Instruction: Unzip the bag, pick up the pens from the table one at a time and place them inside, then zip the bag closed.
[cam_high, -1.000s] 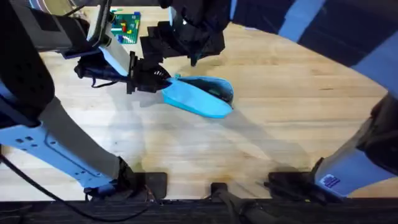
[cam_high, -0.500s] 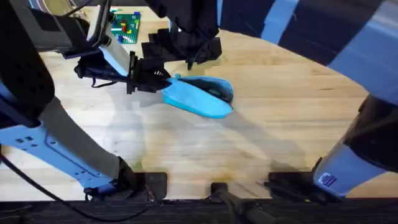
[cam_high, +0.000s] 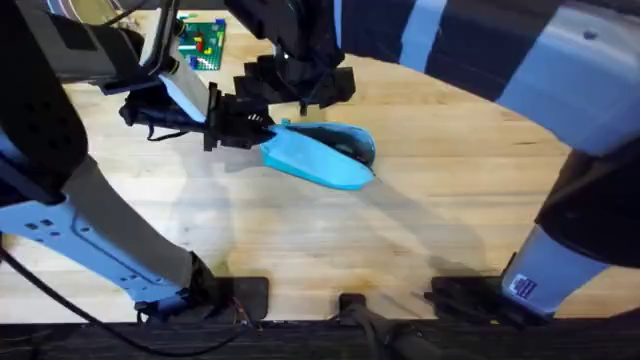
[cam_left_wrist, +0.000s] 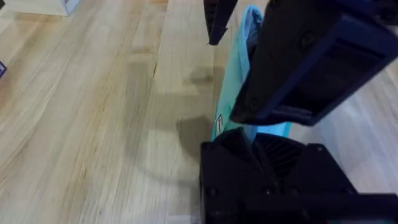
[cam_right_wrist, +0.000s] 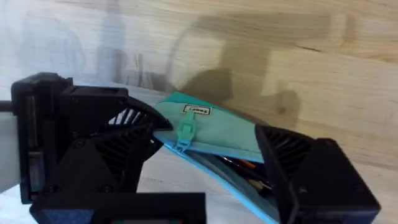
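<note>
We are seeing one green brick baseplate (cam_high: 203, 43) lying far left on the light wooden plank tabletop (cam_high: 450, 200). One soft light-blue fabric pouch (cam_high: 318, 157) is lying mid-tabletop, unzipped, with pens (cam_right_wrist: 239, 167) showing inside, too dim to count. The left claw (cam_high: 258, 133) is clamping its left end. The right claw (cam_high: 300, 92) is hovering just beyond it, fingers spread apart.

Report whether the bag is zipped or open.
Open: the bag gapes below its zipper pull, with pens inside.
</note>
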